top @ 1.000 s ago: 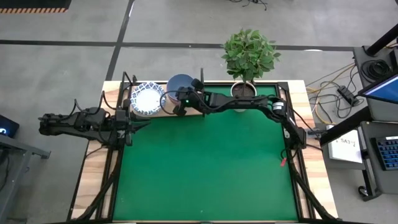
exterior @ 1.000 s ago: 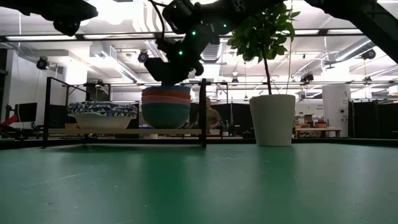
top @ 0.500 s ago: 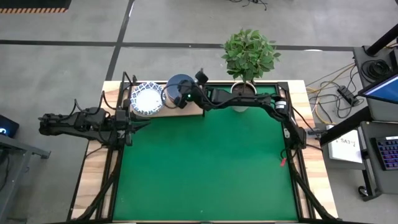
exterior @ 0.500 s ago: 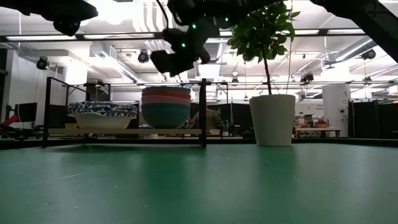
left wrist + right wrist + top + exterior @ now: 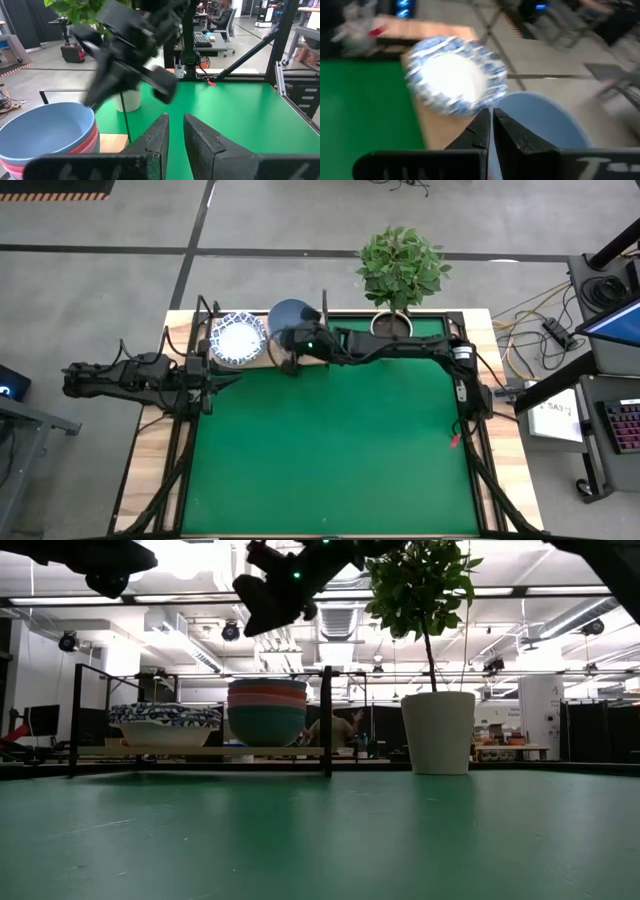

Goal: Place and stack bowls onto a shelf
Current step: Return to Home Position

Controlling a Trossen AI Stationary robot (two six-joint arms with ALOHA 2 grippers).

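Two stacks of bowls stand on the light wooden shelf (image 5: 255,356) at the mat's far left. One is white with blue patterned rims (image 5: 237,338) (image 5: 455,75). The other is a coloured stack with the grey-blue bowl (image 5: 291,314) (image 5: 45,125) on top; the low view shows this coloured stack (image 5: 266,710) with teal lowest. My right gripper (image 5: 286,356) (image 5: 270,590) (image 5: 491,125) hangs shut, well above the coloured stack, touching nothing. My left gripper (image 5: 222,377) (image 5: 176,132) waits shut at the table's left edge.
A leafy plant in a white pot (image 5: 392,323) (image 5: 438,730) stands on the mat's far edge, right of the shelf. The shelf's thin black uprights (image 5: 326,720) rise beside the bowls. The green mat (image 5: 330,450) covers the table's middle. People sit in the room behind.
My right gripper has risen from just above the coloured stack's top to well above it, drifting slightly toward the table's near edge. Both stacks of bowls stayed where they were.
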